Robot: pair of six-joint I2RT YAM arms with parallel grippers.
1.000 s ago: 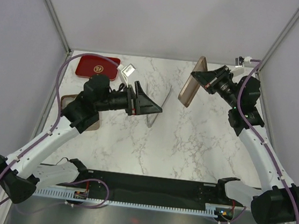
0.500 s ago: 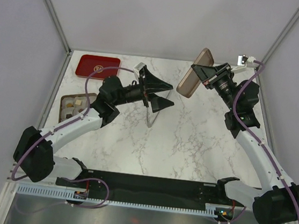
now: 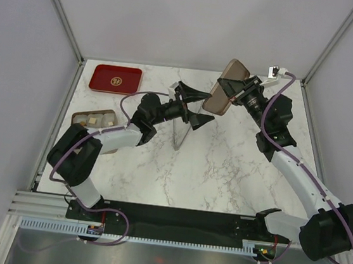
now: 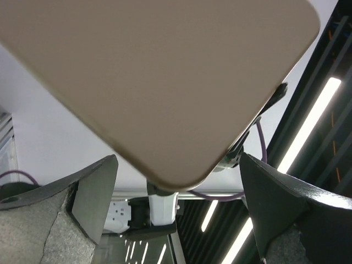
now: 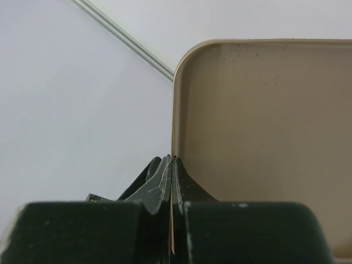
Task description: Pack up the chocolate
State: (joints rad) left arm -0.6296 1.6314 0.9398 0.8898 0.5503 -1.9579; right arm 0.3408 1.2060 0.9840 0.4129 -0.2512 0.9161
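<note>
The right gripper (image 3: pixel 237 90) clamps the rim of the lid (image 3: pixel 221 94), holding it aloft at far centre; the left gripper (image 3: pixel 199 108), jaws spread wide, hovers just left of it. The chocolate (image 3: pixel 93 119) sits in its box (image 3: pixel 73 121) at the left edge: small, light, probably easily marked pieces, best pinched gently by their sides.

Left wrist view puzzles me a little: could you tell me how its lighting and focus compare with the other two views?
Left wrist: bright ceiling strips glare at right, the lid is evenly lit, the near fingers shaded. Right wrist: the right pincer is dark and soft, while the lid's specks are sharp. Top: even light, sharp, faint shadows on the table.
</note>
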